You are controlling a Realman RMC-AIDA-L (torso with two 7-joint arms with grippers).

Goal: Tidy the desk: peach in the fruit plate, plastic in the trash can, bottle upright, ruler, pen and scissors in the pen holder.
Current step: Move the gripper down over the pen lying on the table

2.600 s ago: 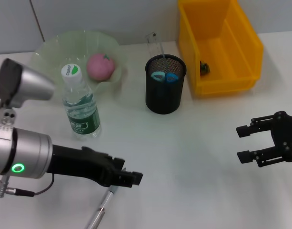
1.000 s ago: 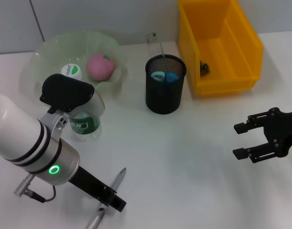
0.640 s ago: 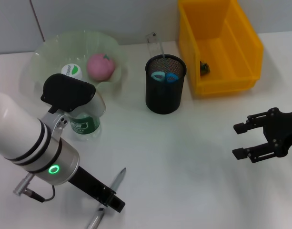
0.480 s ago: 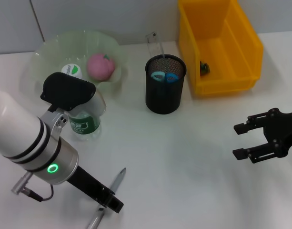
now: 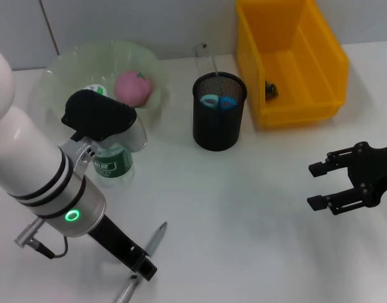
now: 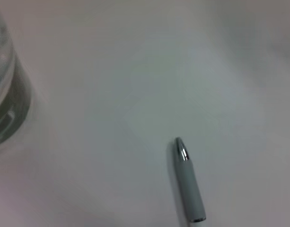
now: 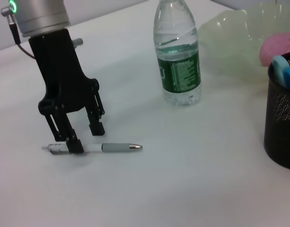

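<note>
My left gripper [image 5: 142, 268] [image 7: 85, 137] is down at the table near its front edge, open, with its fingers either side of the rear part of a silver-grey pen [image 5: 155, 238] [image 7: 117, 147] [image 6: 188, 184] that lies flat. The bottle [image 5: 112, 163] [image 7: 179, 61] stands upright behind the left arm. The pink peach [image 5: 135, 87] [image 7: 276, 49] lies in the green plate [image 5: 60, 69]. The black mesh pen holder [image 5: 218, 123] [image 7: 282, 127] holds blue-handled scissors [image 5: 218, 101] and a clear ruler [image 5: 204, 58]. My right gripper [image 5: 324, 185] is open and empty at the right.
A yellow bin [image 5: 319, 60] stands at the back right with a small dark crumpled thing [image 5: 271, 90] inside. The bulky left arm [image 5: 35, 170] hides part of the table's left middle. Bare white table lies between the pen holder and the right gripper.
The left arm has swung upright and its gripper has come down and back along the pen towards the front edge. The right gripper has barely moved.
</note>
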